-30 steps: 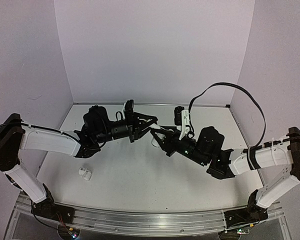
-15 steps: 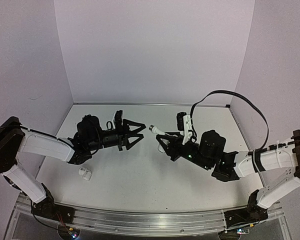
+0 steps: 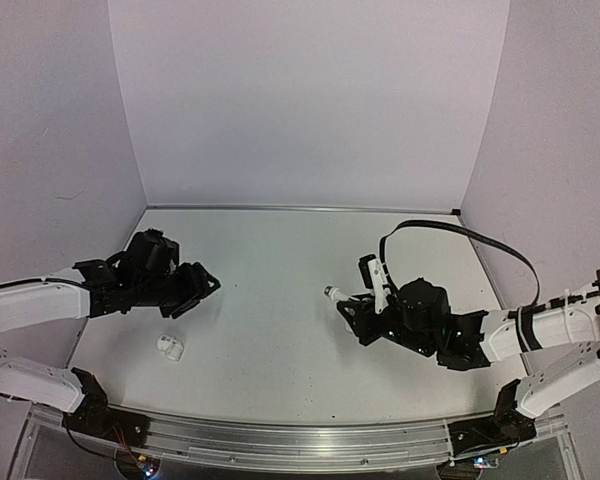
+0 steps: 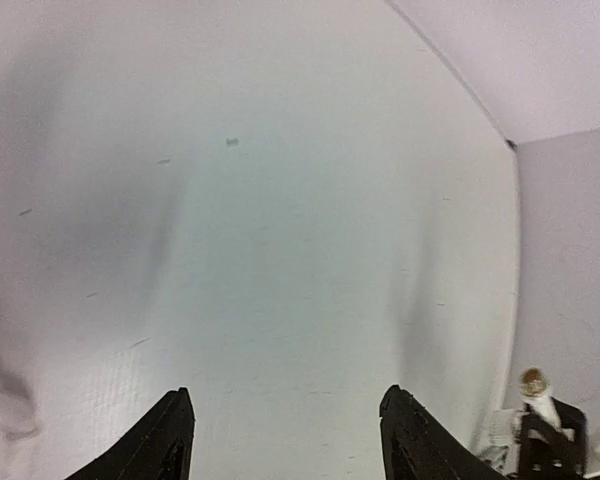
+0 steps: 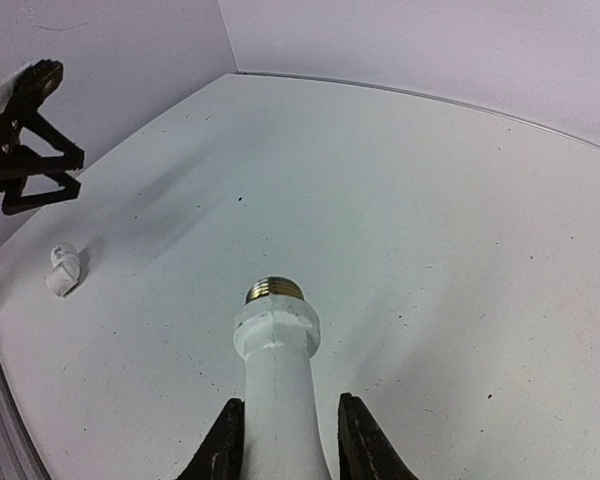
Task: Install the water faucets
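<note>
Over on the left, the left gripper (image 3: 202, 287) hangs low above the table (image 3: 270, 350), its fingers spread wide with nothing between them. Just in front of it, nearer the arms' bases, the small white elbow fitting (image 3: 170, 346) lies loose on the table, touched by nothing.

To my eye the step in hand is fetching that fitting. The left arm should come down with its fingers straddling the fitting's body, not its open mouth. It should close gently so the rounded piece does not squirt away, then lift it with the mouth turned toward the other arm.

Further right, the tap (image 3: 338, 295) appears clear of the table, its metal threaded end pointing left toward the middle. The right gripper (image 3: 355, 305) is closed narrowly round the tap's white body. It would do well to hold the tap level and steady while the fitting is brought to the thread.
</note>
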Tool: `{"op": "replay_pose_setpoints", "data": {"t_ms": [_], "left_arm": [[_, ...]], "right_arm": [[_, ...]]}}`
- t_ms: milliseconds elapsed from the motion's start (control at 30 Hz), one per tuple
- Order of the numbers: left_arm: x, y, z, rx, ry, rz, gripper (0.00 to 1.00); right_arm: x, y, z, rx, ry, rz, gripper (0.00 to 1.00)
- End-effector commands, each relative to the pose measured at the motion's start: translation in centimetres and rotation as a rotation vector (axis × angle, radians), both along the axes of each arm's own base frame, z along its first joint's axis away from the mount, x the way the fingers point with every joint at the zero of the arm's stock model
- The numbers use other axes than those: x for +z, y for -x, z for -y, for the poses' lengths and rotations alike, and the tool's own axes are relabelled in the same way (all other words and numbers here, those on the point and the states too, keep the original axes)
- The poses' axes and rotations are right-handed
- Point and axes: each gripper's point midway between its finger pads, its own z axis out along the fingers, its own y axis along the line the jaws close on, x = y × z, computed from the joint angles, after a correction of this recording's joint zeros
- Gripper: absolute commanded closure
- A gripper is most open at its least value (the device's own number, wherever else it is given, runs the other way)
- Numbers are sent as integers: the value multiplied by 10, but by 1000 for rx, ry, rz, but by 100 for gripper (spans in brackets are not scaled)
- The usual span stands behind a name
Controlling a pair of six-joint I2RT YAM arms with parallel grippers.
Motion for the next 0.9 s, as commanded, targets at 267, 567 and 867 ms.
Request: {"op": "replay_pose_setpoints", "data": {"t_ms": [267, 567, 867], "left_arm": [[-66, 72, -119, 419, -222, -277, 36], [-94, 86, -98, 228, -538, -385, 36], [-104, 78, -82, 46, -758, -372, 30]], "right_arm": [[24, -1, -14, 27, -61, 17, 100], [26, 0, -12, 24, -78, 10, 100], [27, 0, -14, 29, -75, 10, 100]]}}
